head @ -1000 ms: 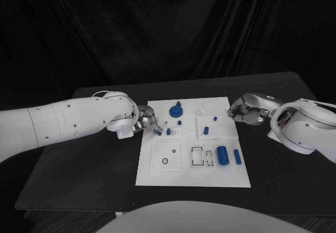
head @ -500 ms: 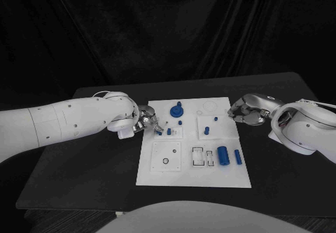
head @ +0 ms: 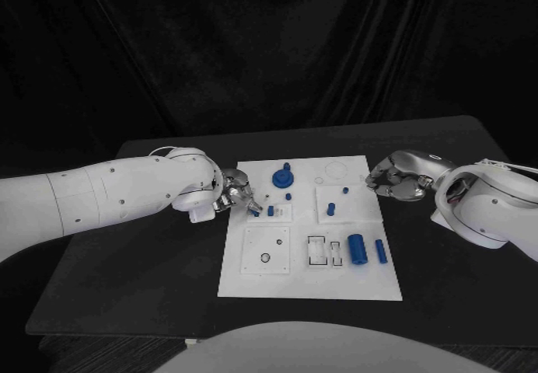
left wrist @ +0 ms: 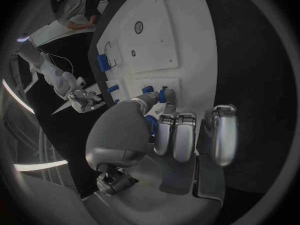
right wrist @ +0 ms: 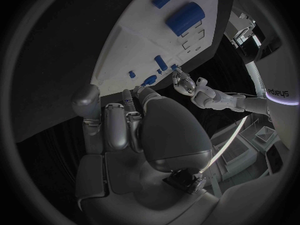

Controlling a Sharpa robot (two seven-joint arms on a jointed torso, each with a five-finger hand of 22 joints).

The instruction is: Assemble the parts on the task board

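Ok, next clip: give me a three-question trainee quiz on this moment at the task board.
1. True or false: the right hand holds the large blue cylinder.
2. Which hand has its fingers at a small blue part on the task board? A) left B) right
3. Fill in: the round blue part sits near the board's ____ edge (far or near).

Key: 1 false, the cylinder lies untouched on the board. 2 A, the left hand. 3 far.

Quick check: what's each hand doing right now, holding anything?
Left hand: pinches a small blue part at the task board.
Right hand: fingers curled in, holding nothing visible.
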